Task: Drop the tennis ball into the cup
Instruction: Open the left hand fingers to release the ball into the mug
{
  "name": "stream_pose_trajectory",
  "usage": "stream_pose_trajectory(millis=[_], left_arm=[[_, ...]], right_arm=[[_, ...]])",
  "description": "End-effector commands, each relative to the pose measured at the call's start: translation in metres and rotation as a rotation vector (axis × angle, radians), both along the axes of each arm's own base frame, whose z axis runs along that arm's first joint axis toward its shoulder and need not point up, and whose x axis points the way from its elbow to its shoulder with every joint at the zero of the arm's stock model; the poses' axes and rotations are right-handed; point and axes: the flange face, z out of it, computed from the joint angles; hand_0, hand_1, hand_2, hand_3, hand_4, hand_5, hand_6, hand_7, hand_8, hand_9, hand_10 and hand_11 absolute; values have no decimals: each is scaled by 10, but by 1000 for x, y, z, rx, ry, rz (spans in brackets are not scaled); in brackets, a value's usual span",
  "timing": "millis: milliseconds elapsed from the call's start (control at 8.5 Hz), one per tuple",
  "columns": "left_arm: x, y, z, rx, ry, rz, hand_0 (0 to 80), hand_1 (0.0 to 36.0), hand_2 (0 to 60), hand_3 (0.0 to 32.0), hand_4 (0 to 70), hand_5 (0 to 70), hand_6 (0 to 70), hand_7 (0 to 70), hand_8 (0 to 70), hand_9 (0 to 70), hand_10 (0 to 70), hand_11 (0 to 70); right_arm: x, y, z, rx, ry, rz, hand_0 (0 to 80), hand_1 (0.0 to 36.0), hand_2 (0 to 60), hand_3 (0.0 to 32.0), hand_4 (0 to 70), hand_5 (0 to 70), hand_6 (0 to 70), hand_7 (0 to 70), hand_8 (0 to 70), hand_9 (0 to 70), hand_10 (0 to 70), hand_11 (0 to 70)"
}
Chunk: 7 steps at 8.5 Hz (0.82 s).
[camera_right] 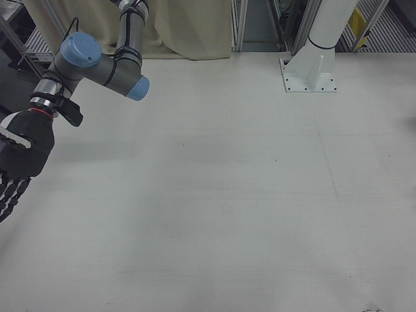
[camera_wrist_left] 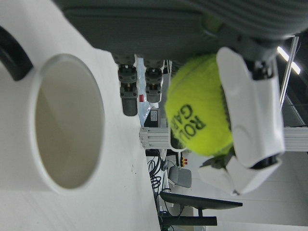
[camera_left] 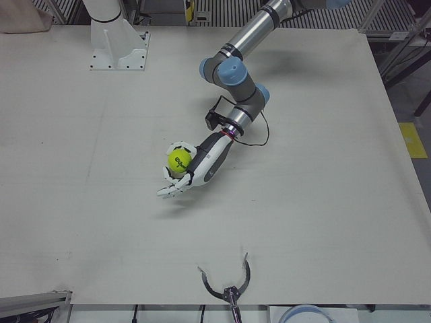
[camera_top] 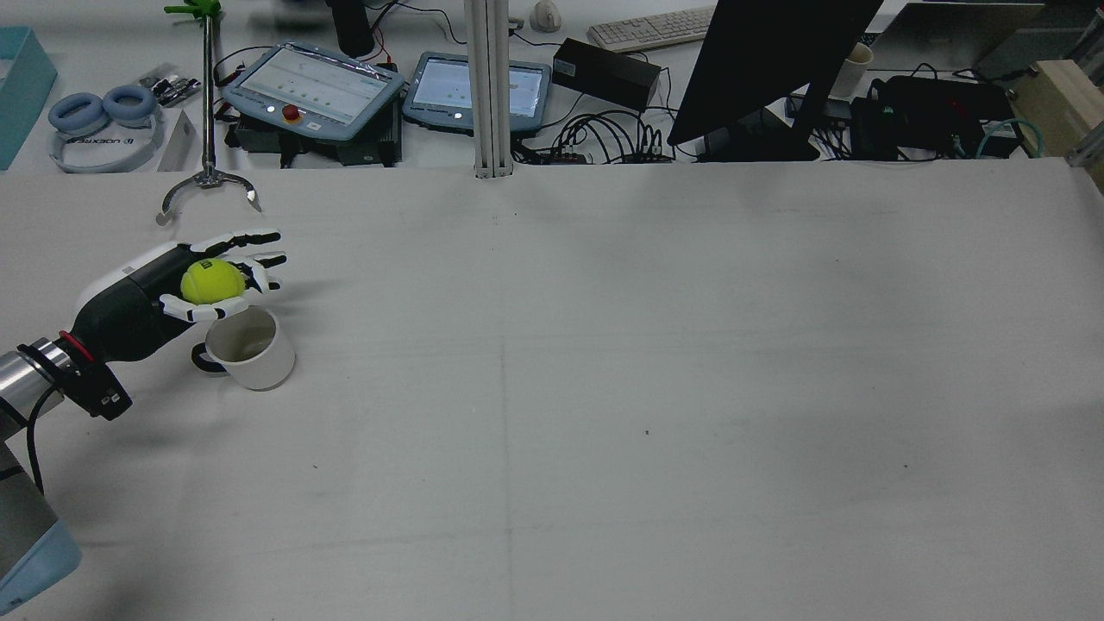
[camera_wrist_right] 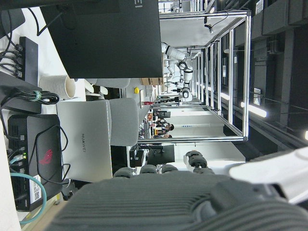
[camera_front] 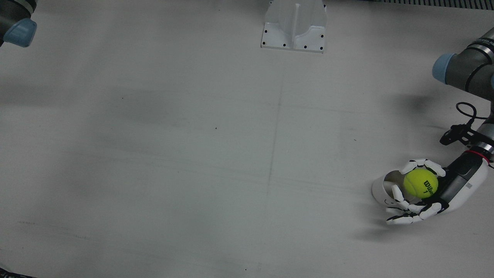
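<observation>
**Operator:** Where is the load, and how do the fingers stand?

**Manual:** Near the tabletop's left edge in the rear view, your left hand (camera_top: 172, 297) has its fingers (camera_top: 250, 237) curled around the tennis ball (camera_top: 211, 281), cradling it just above and slightly beyond the white cup (camera_top: 250, 347). The right hand (camera_right: 16, 159) hangs off the opposite side; its fingers look open.

**Operator:** How will the ball handle?

**Manual:** Judge it light, felt-covered and springy: it grips well but will likely bounce off a rim. Keep hold across its widest part. The cup looks light enough to tip if struck; centre over the mouth before spreading the fingers.
</observation>
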Motion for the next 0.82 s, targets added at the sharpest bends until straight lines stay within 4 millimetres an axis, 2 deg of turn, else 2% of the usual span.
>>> stream_pose_trajectory(millis=[0,118,353,471,588,706], left_arm=[[-1,1,3,0,-5,-1,526,259,442,0,148,149,395,188,159,139,166,262],[-2,1,4,-2,-6,-1,512,247,430,0,130,136,346,177,142,127,156,247],[-2,2,5,3,-2,-1,482,211,402,0,101,118,296,167,130,124,148,231],[-2,2,4,6,1,-1,478,196,400,0,96,135,403,147,150,119,148,232],[-1,2,4,9,3,2,475,197,394,0,96,114,295,166,128,123,147,229],[-2,2,5,7,4,5,469,188,424,0,93,131,399,148,148,118,145,226]], right_arm=[[0,-1,-1,2,-1,1,0,0,0,0,0,0,0,0,0,0,0,0],[0,0,0,0,1,1,0,0,0,0,0,0,0,0,0,0,0,0],[0,0,0,0,-1,-1,0,0,0,0,0,0,0,0,0,0,0,0],[0,0,0,0,-1,1,0,0,0,0,0,0,0,0,0,0,0,0],[0,0,0,0,-1,1,0,0,0,0,0,0,0,0,0,0,0,0],[0,-1,-1,2,-1,1,0,0,0,0,0,0,0,0,0,0,0,0]])
